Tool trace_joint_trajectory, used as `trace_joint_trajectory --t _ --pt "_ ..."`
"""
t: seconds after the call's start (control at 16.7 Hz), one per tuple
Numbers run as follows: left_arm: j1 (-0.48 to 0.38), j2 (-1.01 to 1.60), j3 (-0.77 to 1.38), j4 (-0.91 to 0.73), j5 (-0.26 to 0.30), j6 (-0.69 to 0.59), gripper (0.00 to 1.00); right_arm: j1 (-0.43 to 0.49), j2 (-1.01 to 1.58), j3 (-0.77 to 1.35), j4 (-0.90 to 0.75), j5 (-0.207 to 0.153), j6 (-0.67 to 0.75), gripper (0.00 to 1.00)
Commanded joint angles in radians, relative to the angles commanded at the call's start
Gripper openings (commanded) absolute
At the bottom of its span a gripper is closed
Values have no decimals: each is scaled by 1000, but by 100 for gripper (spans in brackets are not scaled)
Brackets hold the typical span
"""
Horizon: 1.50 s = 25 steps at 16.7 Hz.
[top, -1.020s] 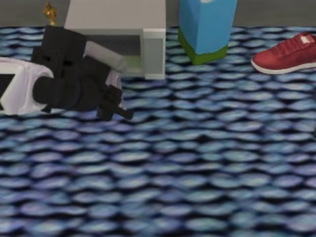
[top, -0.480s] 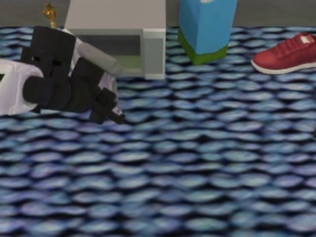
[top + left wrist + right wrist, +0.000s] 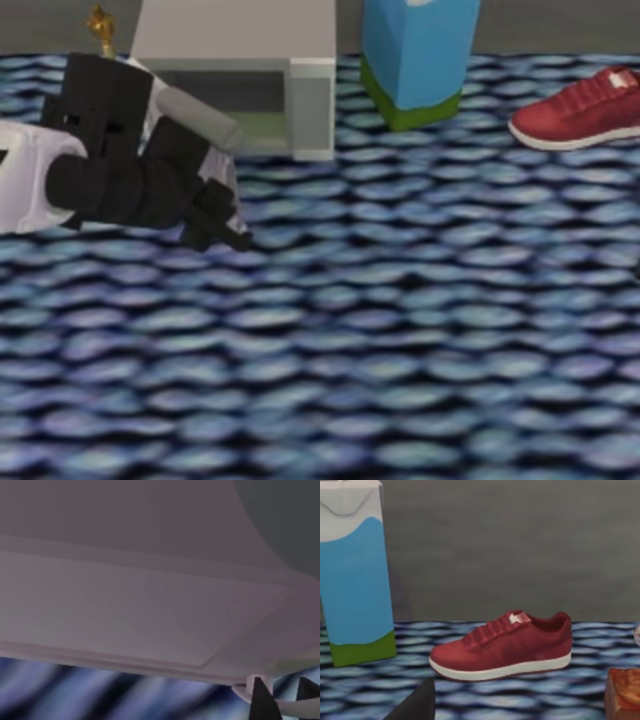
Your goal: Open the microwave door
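Observation:
The microwave [image 3: 240, 30] stands at the back left with its pale greenish inside [image 3: 265, 125] exposed. The microwave door [image 3: 200, 117] is swung out toward the left, away from the narrow control panel [image 3: 312, 110]. My left gripper [image 3: 225, 228] is at the door's free edge, in front of the microwave. In the left wrist view the door [image 3: 125, 595] fills most of the picture, and my left gripper [image 3: 282, 696] is shut on the door's pale handle. My right gripper [image 3: 417, 705] shows only as a dark wedge in its wrist view, parked off the right of the table.
A blue-and-green carton [image 3: 418, 50] stands right of the microwave. A red shoe [image 3: 580, 105] lies at the back right. A small gold figure [image 3: 101, 25] is behind my left arm. A brown block [image 3: 624, 690] sits near the shoe. Blue woven cloth [image 3: 400, 350] covers the table.
My left arm has pulled a little to the left and the door has swung farther out with it. In the last half second almost nothing has moved.

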Motion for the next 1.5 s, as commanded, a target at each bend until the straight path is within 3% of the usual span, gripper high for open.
trace_joint_trajectory --t 0.9,1.5 --pt "0 0 0 0 0 0 0 0 0 0 0 0 0 100" --pt "47 -14 -10 -36 77 106 0 0 0 0 0 0 0 100"
